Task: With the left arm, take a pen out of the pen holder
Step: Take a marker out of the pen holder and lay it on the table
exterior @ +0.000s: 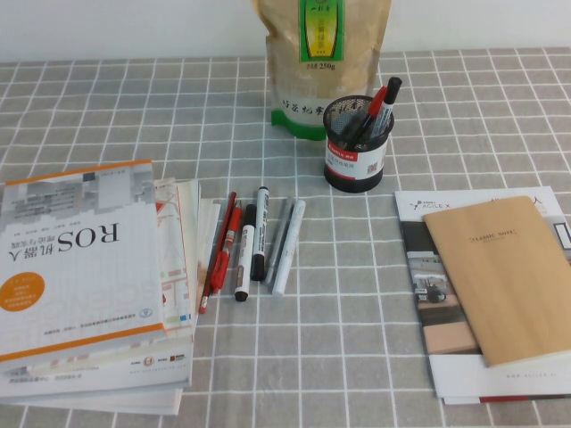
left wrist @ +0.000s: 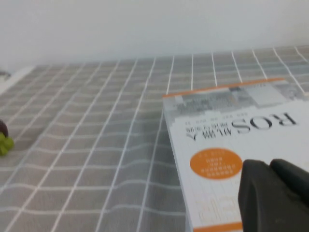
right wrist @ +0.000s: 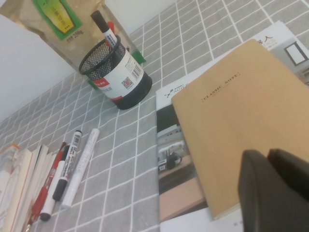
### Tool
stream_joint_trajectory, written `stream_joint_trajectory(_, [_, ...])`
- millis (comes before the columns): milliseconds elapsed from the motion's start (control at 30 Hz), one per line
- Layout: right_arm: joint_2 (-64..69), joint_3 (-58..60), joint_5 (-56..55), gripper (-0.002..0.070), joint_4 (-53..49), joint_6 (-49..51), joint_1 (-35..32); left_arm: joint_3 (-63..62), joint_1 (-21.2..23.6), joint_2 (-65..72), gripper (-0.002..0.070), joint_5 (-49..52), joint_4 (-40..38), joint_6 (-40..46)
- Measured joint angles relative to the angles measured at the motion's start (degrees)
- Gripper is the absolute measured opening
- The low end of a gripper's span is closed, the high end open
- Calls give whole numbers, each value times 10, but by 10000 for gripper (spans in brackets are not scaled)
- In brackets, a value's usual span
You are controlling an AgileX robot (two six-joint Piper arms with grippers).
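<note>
A black mesh pen holder [exterior: 357, 147] stands right of the table's middle, in front of a paper bag. It holds a black-capped marker [exterior: 384, 102] and a red pen [exterior: 374, 100], both leaning right. The right wrist view shows the holder [right wrist: 116, 72] and the marker [right wrist: 104, 26] too. Neither arm appears in the high view. My left gripper [left wrist: 268, 166] hovers short of the ROS book [left wrist: 231, 145], shut and holding nothing. My right gripper [right wrist: 267, 157] hangs short of the tan notebook [right wrist: 236, 111], shut and holding nothing.
Several pens and markers [exterior: 250, 241] lie side by side on the checked cloth left of the holder. A book stack [exterior: 80, 276] fills the front left; the notebook [exterior: 504, 276] on brochures lies front right. The bag [exterior: 321, 62] stands at the back.
</note>
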Motion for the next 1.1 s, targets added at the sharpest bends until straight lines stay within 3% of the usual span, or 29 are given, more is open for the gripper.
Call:
stream_joint_trajectory(400, [0,0,0,-13,0,0,0,0,-9,0,0,50,-24,1])
stream_joint_trajectory(633, [0,0,0,-13,0,0,0,0,-58,0,0,53,-144,1])
stream_joint_trajectory(1100, [0,0,0,-13,0,0,0,0,-62,-3,0,74,-128,20])
